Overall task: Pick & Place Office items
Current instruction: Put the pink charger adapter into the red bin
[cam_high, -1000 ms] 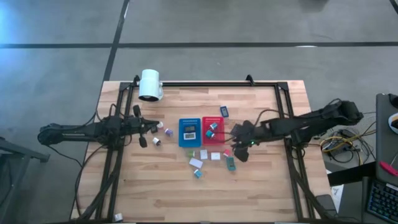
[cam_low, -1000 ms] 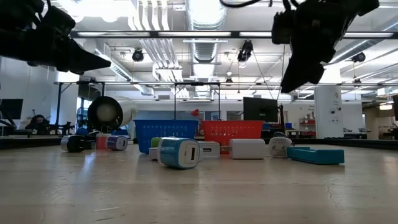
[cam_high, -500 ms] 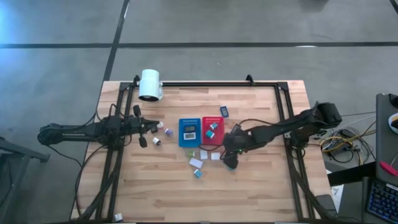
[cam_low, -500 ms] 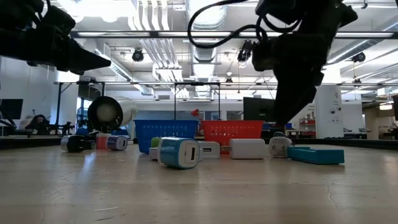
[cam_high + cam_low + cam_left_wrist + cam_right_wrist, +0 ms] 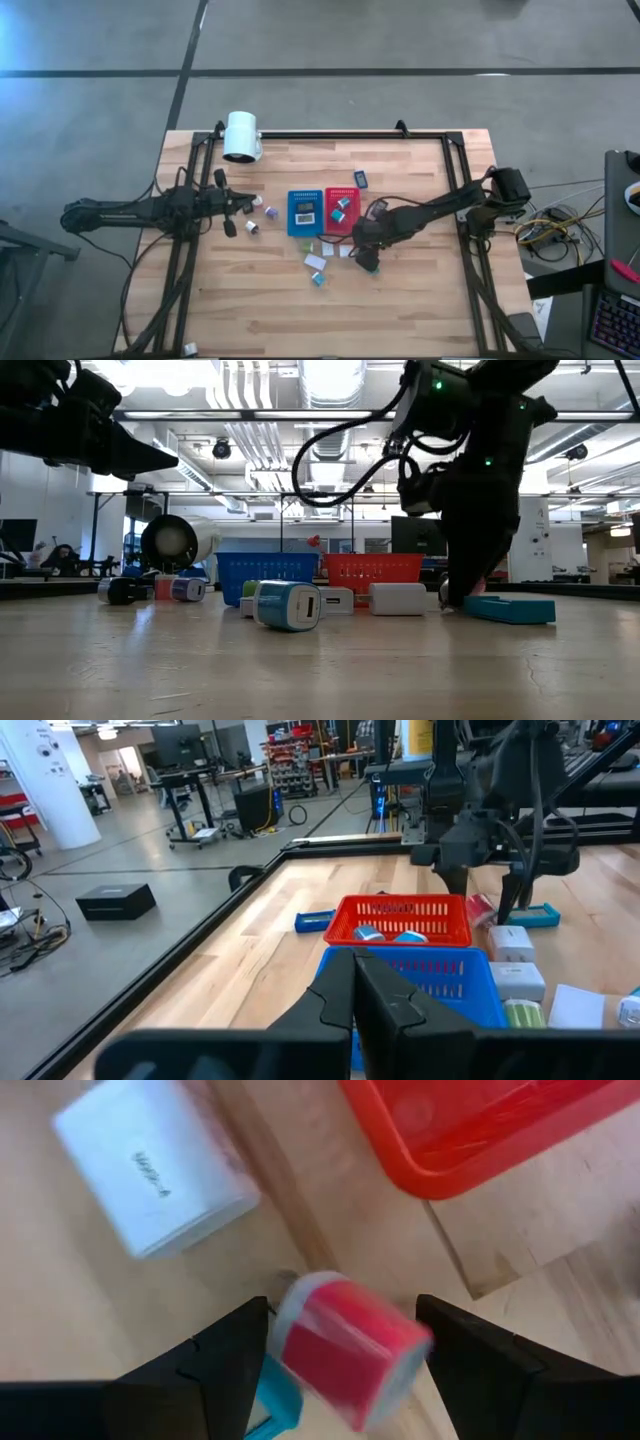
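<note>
My right gripper (image 5: 366,250) is low over the table, just near of the red tray (image 5: 341,222). It is open, and its fingers (image 5: 235,1348) stand on either side of a small pink block with pale ends (image 5: 345,1348). A white block (image 5: 155,1165) and a teal flat piece (image 5: 508,609) lie close by. More tiny items lie near of the trays (image 5: 315,262) and left of the blue tray (image 5: 270,212). Some sit inside the red tray (image 5: 342,204) and the blue tray (image 5: 305,212). My left gripper (image 5: 247,204) hovers shut, left of the blue tray.
The big white cylinder (image 5: 240,136) lies on its side near the table's far left corner. A small blue item (image 5: 360,179) lies far of the red tray. A black frame (image 5: 330,134) runs along the far edge and both sides. Bare wood stretches toward the near edge.
My right gripper has moved toward the table's left and come down from well above the table to table height. It now straddles the pink block beside the red tray. The left arm has kept still.
</note>
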Controlling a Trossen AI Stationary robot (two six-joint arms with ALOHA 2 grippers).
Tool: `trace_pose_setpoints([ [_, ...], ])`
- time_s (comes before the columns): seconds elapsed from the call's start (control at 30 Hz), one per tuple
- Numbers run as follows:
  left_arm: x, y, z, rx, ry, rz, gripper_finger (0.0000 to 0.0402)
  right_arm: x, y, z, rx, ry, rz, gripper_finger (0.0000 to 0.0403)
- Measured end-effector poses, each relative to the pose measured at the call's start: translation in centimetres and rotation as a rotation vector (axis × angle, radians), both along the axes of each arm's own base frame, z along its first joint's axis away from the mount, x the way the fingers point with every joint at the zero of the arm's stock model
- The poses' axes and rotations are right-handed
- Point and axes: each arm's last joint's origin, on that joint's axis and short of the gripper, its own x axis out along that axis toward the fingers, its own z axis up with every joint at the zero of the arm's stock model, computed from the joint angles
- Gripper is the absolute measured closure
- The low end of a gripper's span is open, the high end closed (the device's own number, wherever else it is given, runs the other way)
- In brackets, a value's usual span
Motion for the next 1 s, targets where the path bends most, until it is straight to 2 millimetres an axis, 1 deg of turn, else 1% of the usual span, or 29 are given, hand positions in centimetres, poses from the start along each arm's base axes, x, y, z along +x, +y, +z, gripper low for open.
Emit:
trace_pose_setpoints([
  [0.23, 0.0, 0.0, 0.0, 0.000, 0.000, 0.001, 0.0389, 0.0, -0.1, -0.1, -0.010, 0.006, 0.034, 0.0169],
  [0.43, 0.0, 0.0, 0.0, 0.000, 0.000, 0.003, 0.0392, -0.1, -0.1, 0.1, 0.013, 0.012, 0.043, 0.0215],
  [0.67, 0.0, 0.0, 0.0, 0.000, 0.000, 0.002, 0.0391, -0.4, -0.2, 0.6, -0.003, 0.008, 0.072, 0.0215],
  [0.77, 0.0, 0.0, 0.0, 0.001, 0.000, 0.002, 0.0390, -0.6, -0.2, 1.9, -0.006, -0.035, 0.089, 0.0215],
  [0.87, 0.0, 0.0, 0.0, 0.001, 0.000, 0.002, 0.0393, -1.0, -0.3, 3.9, -0.043, -0.119, 0.105, 0.0215],
  [1.0, 0.0, 0.0, 0.0, 0.004, 0.001, 0.001, 0.0395, -1.7, -0.3, 7.4, -0.086, -0.336, 0.160, 0.0215],
])
